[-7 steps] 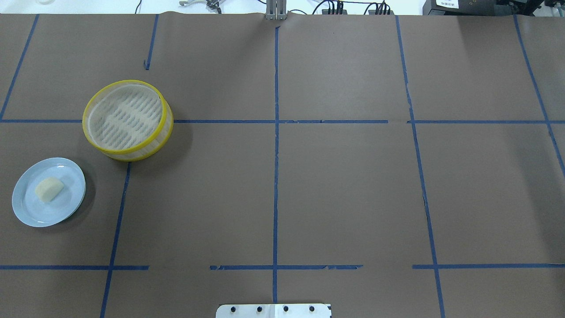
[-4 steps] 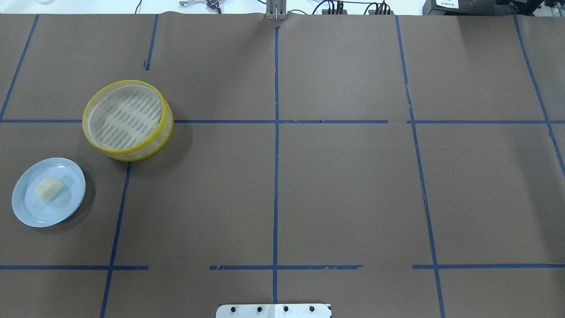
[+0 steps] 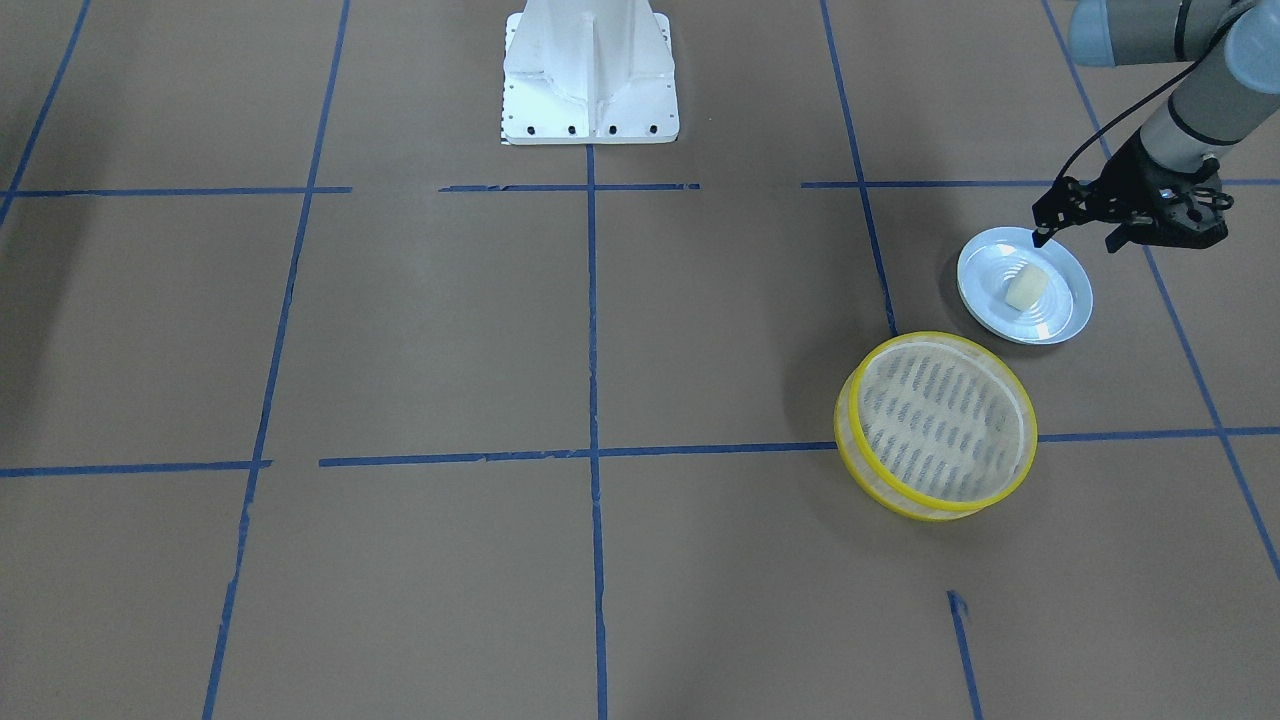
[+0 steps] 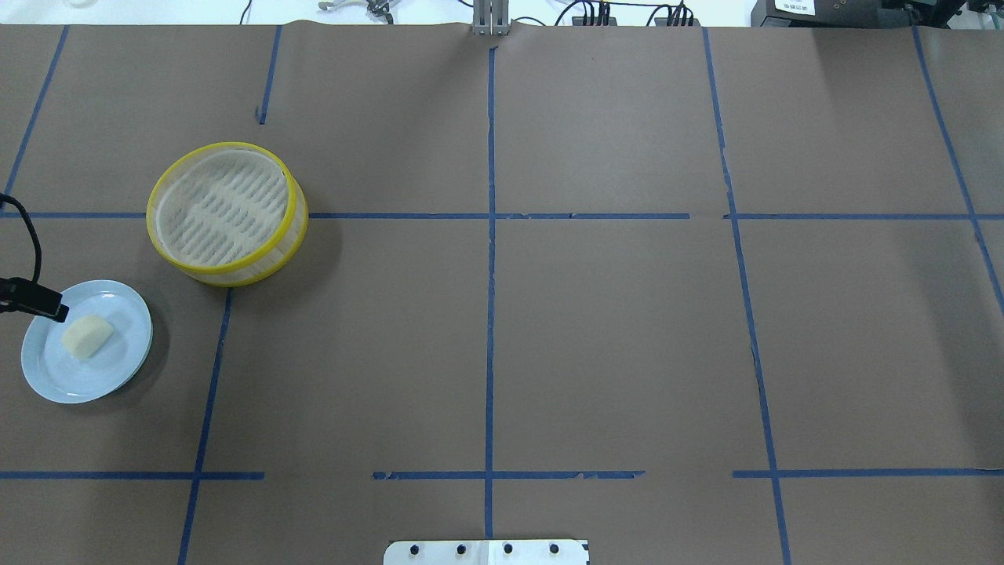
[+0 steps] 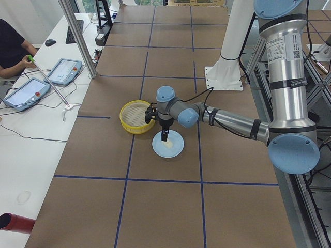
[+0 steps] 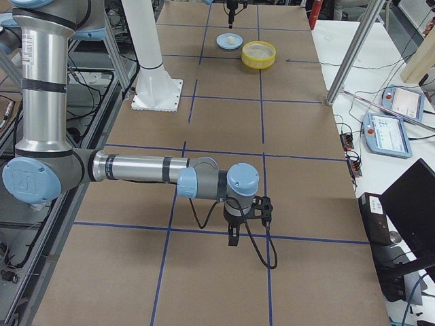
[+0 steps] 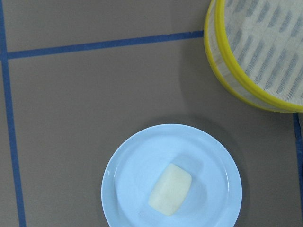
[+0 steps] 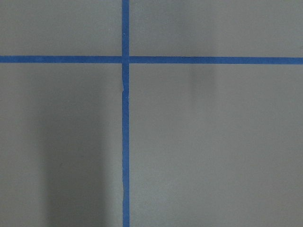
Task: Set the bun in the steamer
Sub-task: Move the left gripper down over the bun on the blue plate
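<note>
One bun (image 3: 1026, 287) sits on blue plate (image 3: 1045, 325), right of frame; left gripper (image 3: 1074, 242) hovers above, jaws wide to straddle it.

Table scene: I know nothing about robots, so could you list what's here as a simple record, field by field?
Bun: lies on the light-blue plate, nothing touching it
Steamer: empty, upright, beside the plate but apart from it
Left gripper: open, holding nothing, above the plate's edge
Right gripper: far from the food, over bare brown paper; open or shut unclear
Task status: bun not yet picked up
</note>
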{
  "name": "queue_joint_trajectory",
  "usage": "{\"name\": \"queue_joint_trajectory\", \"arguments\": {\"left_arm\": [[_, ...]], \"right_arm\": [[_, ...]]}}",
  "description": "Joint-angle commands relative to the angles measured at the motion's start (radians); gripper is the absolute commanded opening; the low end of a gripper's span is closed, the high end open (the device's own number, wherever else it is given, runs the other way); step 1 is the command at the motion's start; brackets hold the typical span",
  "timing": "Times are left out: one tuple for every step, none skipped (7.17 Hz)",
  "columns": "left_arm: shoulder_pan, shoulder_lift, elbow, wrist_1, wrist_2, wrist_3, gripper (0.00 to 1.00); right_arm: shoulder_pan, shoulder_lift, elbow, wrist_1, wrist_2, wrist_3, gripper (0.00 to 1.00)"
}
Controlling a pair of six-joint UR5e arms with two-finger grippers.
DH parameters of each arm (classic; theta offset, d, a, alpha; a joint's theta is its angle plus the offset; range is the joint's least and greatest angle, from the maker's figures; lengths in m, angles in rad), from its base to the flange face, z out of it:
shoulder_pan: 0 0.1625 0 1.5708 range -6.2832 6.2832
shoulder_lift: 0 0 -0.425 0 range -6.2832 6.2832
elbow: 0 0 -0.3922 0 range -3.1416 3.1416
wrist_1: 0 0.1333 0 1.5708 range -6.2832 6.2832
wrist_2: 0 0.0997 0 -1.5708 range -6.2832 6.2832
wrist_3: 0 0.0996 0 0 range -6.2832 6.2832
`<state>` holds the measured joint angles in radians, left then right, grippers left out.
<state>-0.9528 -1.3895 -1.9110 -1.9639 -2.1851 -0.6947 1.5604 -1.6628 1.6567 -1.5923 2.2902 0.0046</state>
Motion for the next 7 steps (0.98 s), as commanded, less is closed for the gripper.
{"name": "queue_joint_trajectory", "arguments": {"left_arm": [[0.066,0.004,0.068,-0.105,0.05,-0.06,1.0],[0.069,0.004,0.098,-0.127,0.051,-0.06,1.0],[0.069,0.0,0.107,-0.135,0.051,-0.058,1.0],[0.075,-0.006,0.128,-0.135,0.051,-0.058,1.0],[0.088,-0.009,0.144,-0.147,0.053,-0.06,1.0],[0.095,-0.022,0.167,-0.161,0.053,-0.06,1.0],[0.104,-0.049,0.191,-0.162,0.051,-0.06,1.0]], "right_arm": [[0.0,0.0,0.0,0.0,0.002,0.0,1.0],[0.0,0.0,0.0,0.0,0.0,0.0,1.0],[0.0,0.0,0.0,0.0,0.0,0.0,1.0],[0.001,0.0,0.0,0.0,0.0,0.0,1.0],[0.0,0.0,0.0,0.0,0.0,0.0,1.0],[0.001,0.0,0.0,0.0,0.0,0.0,1.0],[0.001,0.0,0.0,0.0,0.0,0.0,1.0]]}}
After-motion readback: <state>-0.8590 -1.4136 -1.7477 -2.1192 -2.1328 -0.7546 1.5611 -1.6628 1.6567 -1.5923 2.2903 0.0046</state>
